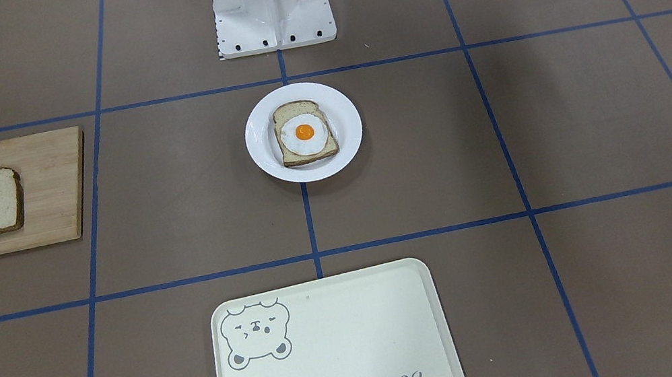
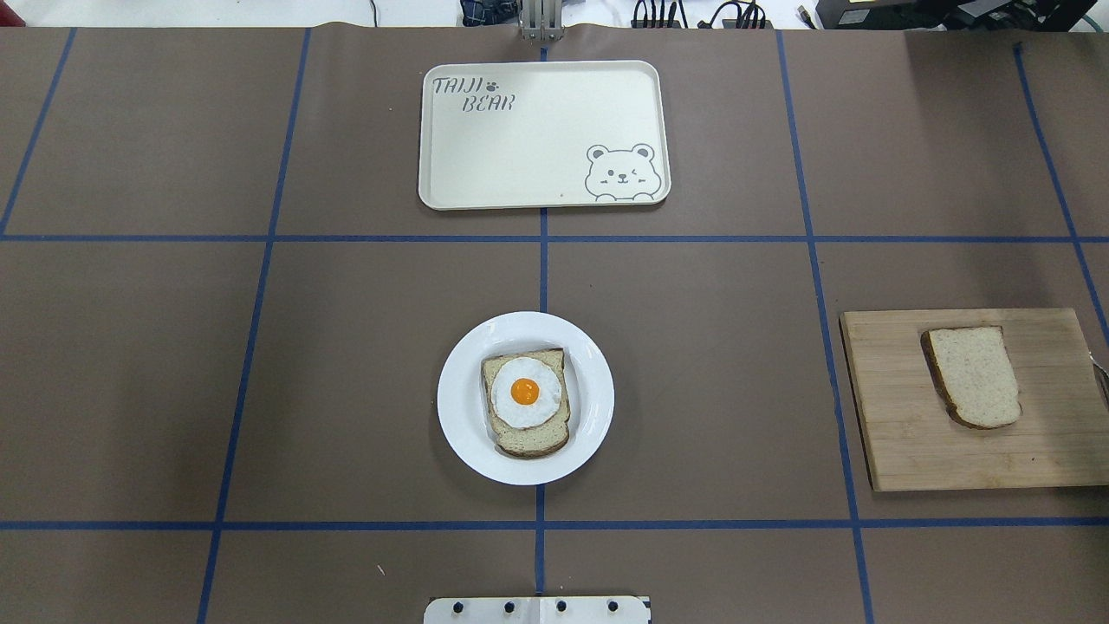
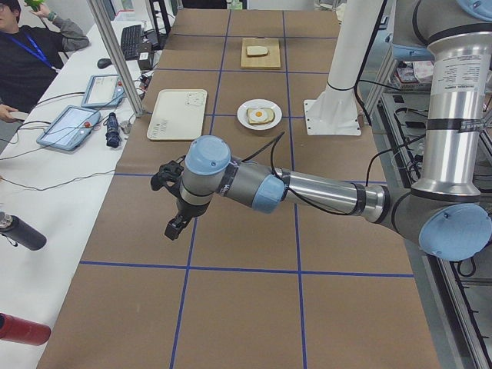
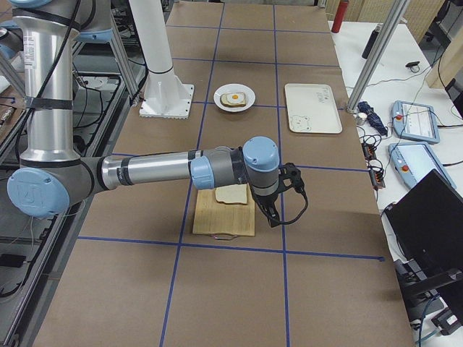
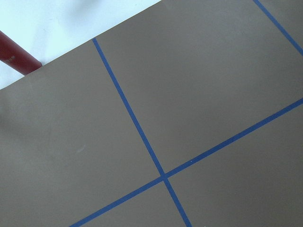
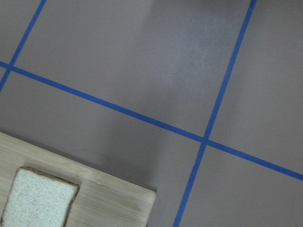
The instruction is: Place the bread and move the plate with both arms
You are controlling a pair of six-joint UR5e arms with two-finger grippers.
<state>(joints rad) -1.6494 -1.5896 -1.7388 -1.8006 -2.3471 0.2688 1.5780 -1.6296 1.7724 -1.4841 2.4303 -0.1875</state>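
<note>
Plate [image 2: 457,414] sits mid-counter [image 2: 346,364], just ahead of the robot's base. It carries an egg-topped slice [image 2: 526,403], lying flat.

Bread [image 2: 972,375]: well apart from the plate, out toward the robot's right. It lies flat on a wooden board [image 2: 910,451], touching nothing else.

Tray [image 2: 537,130] with the bear print lies beyond the plate on the side away from the base. A strip of bare counter runs between the two.

Left arm [image 3: 307,192] stretches high over the counter, far from the plate on the robot's left. Its end effector [image 3: 174,227] hangs above brown paper and blue tape. I see it from the side camera only, but the fingers stand wide open and grip nothing. The left wrist camera gives me tape lines and the end of a dark red bottle [image 5: 16,56].

Right arm [image 4: 159,170] reaches out on the plate's other side. Its end effector [image 4: 275,215] hangs over bare counter, beside the board. Again side view only, but it is wide open. The right wrist camera catches a corner of the board and of the bread.
</note>
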